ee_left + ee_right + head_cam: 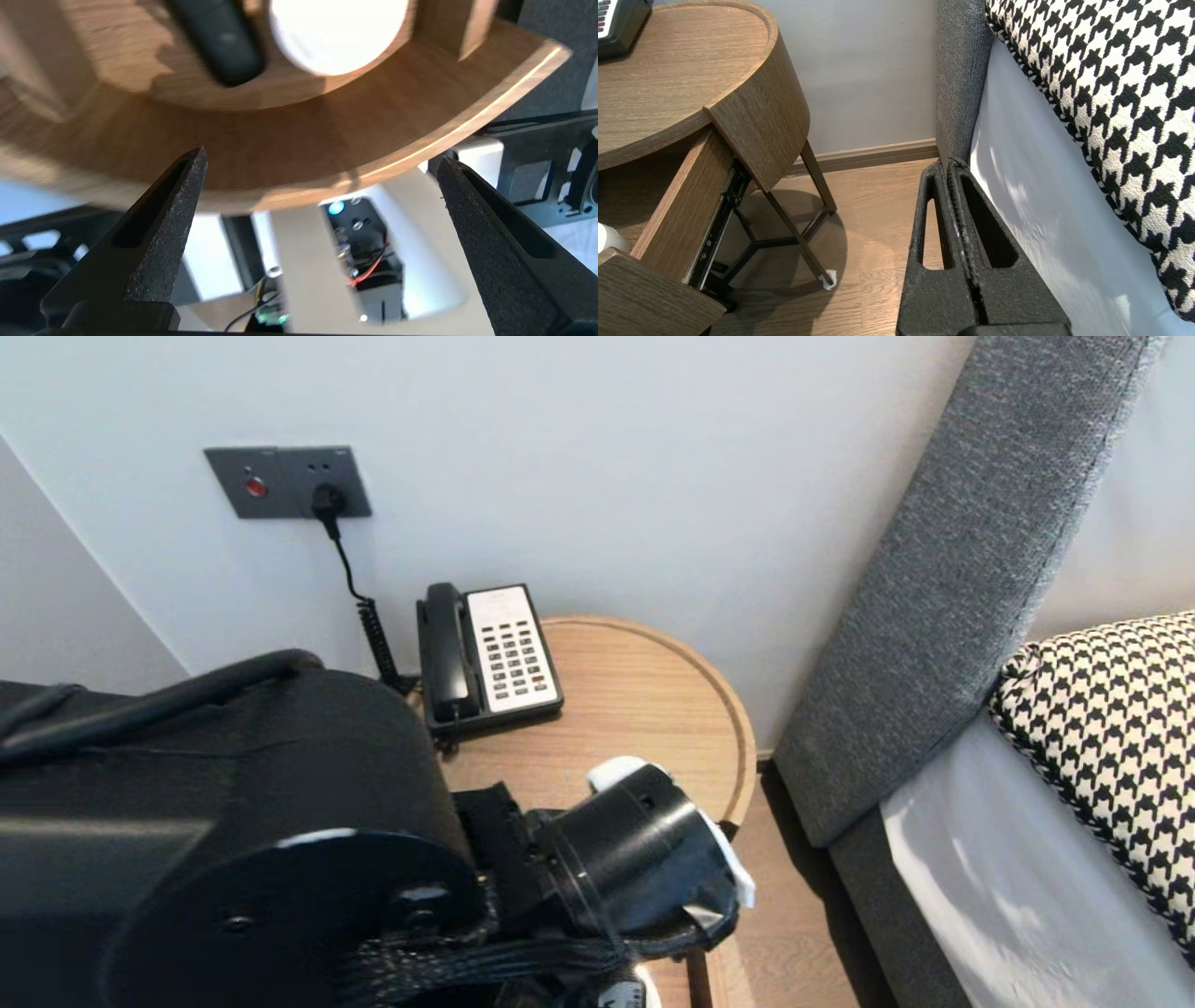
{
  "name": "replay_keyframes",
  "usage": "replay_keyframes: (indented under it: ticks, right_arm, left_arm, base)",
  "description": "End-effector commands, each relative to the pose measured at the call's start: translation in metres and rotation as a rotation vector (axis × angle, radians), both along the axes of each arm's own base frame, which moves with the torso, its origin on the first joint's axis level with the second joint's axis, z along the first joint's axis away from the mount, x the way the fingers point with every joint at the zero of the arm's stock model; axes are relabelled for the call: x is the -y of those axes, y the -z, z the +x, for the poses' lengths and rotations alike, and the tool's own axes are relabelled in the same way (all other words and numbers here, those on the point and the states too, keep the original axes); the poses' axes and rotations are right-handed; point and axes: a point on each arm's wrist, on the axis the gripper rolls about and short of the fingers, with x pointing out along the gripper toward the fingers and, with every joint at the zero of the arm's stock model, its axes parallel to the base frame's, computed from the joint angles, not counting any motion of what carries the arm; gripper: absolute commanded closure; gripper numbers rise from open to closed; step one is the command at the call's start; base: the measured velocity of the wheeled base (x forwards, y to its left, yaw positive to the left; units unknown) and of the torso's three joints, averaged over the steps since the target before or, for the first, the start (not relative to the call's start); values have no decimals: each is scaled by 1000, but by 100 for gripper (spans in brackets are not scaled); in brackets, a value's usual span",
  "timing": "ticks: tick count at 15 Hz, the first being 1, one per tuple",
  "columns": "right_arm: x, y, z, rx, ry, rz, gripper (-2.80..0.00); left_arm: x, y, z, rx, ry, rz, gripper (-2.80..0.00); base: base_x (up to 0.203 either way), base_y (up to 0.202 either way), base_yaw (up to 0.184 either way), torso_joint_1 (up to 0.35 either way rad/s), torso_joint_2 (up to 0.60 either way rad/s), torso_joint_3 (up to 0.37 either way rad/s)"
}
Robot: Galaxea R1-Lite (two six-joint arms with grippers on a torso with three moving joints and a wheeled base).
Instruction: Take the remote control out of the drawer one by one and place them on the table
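Observation:
A round wooden bedside table [653,709] carries a black telephone [490,653]. Its drawer [686,210] stands pulled out. My left gripper [321,158] is open, and nothing lies between its widely spread fingers [173,214]. It hovers over the drawer's curved front panel [350,135]. Inside the drawer lie a white round object [336,32] and a dark oblong object [219,42]. My left arm's wrist [635,859] hides the table's near edge in the head view. My right gripper [952,163] is shut on nothing, parked low beside the bed.
A grey upholstered headboard [962,569] and a houndstooth pillow [1111,728] stand right of the table. A wall socket [289,481] with a plugged coiled cord is behind the telephone. Thin metal legs [803,247] hold the table above the wooden floor [878,210].

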Motion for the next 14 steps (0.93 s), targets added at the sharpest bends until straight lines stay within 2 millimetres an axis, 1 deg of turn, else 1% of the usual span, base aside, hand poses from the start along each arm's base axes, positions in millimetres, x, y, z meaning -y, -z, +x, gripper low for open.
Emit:
replay_keyframes:
  ticks: [1,4,6,10,14]
  right_arm:
    - [0,7,2,-27,0,0,0]
    - [0,7,2,-27,0,0,0]
    - [0,7,2,-27,0,0,0]
    - [0,7,2,-27,0,0,0]
    - [0,7,2,-27,0,0,0]
  left_arm:
    - [25,20,4,-20,12,47,-280]
    - [39,31,9,-25,20,67,-280]
    - [43,33,9,-30,31,71,-280]
    - [44,38,10,-33,39,90,-280]
    - [43,50,10,-49,31,127,-280]
  base:
    - [0,0,0,0,0,0]
    - [0,0,0,0,0,0]
    - [0,0,0,0,0,0]
    - [0,0,0,0,0,0]
    - [0,0,0,0,0,0]
